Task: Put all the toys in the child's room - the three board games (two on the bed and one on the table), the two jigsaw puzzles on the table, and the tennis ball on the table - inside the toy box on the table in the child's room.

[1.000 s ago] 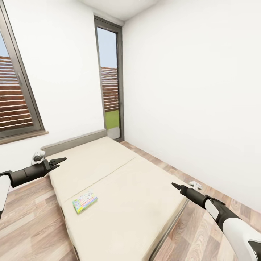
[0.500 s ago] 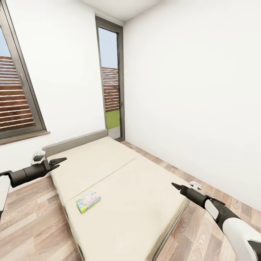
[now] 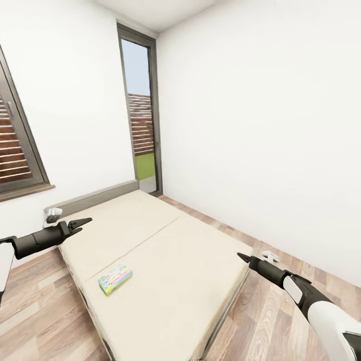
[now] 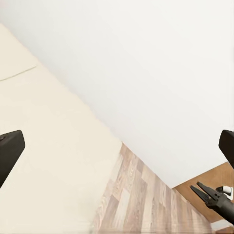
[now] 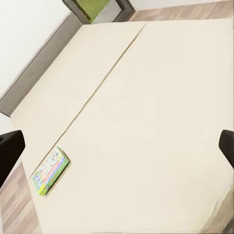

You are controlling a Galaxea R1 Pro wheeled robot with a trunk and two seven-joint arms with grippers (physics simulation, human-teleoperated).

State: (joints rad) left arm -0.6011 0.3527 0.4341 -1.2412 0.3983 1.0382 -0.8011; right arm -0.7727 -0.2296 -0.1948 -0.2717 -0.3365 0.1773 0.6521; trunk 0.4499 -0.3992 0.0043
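The bed (image 3: 165, 260) ran out of the head view at its near end, below and between the two grippers. The print on the small board game (image 3: 115, 279), lying on the mattress below the left gripper (image 3: 82, 222), was too small to read. In both wrist views each finger (image 5: 9, 148) was cut off by the picture's edge.

Both arms (image 3: 42, 239) outstretched, jaws apart.

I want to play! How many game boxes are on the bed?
1. A small colourful board game lies flat on the bed, near its left edge. Another could be out of view.
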